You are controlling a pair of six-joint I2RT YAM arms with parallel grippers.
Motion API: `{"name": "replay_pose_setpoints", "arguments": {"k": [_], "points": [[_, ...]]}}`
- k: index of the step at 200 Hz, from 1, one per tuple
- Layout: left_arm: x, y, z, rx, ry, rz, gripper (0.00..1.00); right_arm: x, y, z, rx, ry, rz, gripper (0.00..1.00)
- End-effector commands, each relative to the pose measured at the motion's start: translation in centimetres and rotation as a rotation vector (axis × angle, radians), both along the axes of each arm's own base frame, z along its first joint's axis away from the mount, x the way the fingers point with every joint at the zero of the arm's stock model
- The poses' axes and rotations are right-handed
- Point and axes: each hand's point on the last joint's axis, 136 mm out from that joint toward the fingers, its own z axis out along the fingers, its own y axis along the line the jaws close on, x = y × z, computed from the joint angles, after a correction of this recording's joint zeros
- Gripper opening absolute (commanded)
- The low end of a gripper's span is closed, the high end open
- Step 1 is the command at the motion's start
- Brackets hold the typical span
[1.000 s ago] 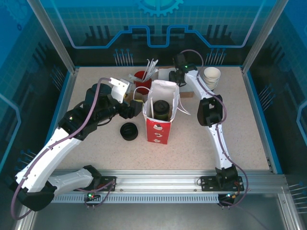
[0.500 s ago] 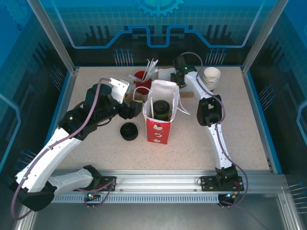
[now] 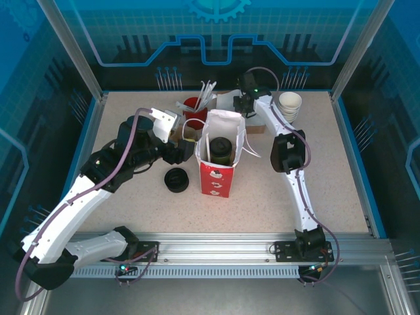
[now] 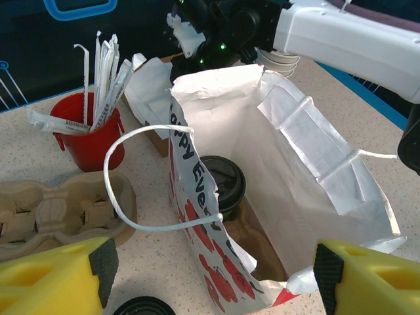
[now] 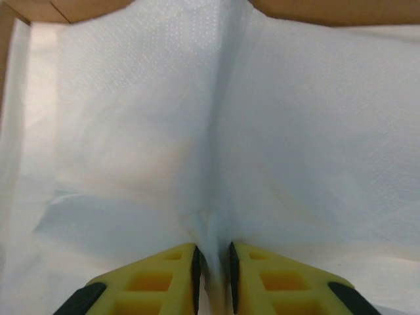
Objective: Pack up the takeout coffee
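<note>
Now: coffee (image 4: 222,186) in bag (image 4: 308,157) ("ppy Eve"); left pincer (image 4: 213,266) spread, right pincer (image 5: 212,269) pinching napkin (image 5: 210,131).

Red cup (image 4: 88,141) w/ sticks (image 4: 108,72), cardboard tray (image 4: 59,210) beside; napkin (image 5: 210,131) (white, creased)

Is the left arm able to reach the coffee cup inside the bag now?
Probably yes: the bag gapes toward the open left gripper, the takeout coffee uncovered inside; only the handle loop hangs near.
</note>
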Motion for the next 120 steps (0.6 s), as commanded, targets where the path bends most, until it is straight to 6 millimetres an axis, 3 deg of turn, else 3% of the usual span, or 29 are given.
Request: {"name": "replay_pose_setpoints", "arguments": {"k": [1,28,85,91,96,120], "points": [[-0.5,0.2,0.2,-0.020,0.004,-0.004,0.80,0.3,-0.6,5.8,0.019,-0.090,0.002,0.20],[-0.6,0.2,0.3,-0.025,0.004,-0.007,0.81,0.0,-0.6,8.5,0.030,-0.126,0.004,0.15],[-0.4,0.4,0.3,-0.030,0.005,0.005,0.81,-2.3,-0.9,18.1,0.089,-0.252,0.004,0.00],[-0.4,0.3,0.4,-0.033,0.004,0.008,0.81,-2.5,-0.9,18.3,0.092,-0.250,0.004,0.00],[-0.3,0.3,0.3,-0.034,0.006,0.008,0.81,-3.3,-1.0,20.4,0.105,-0.281,0.003,0.00],[-0.1,0.3,0.4,-0.042,0.005,0.017,0.81,-5.4,-1.0,24.7,0.138,-0.330,0.002,0.00]]}}
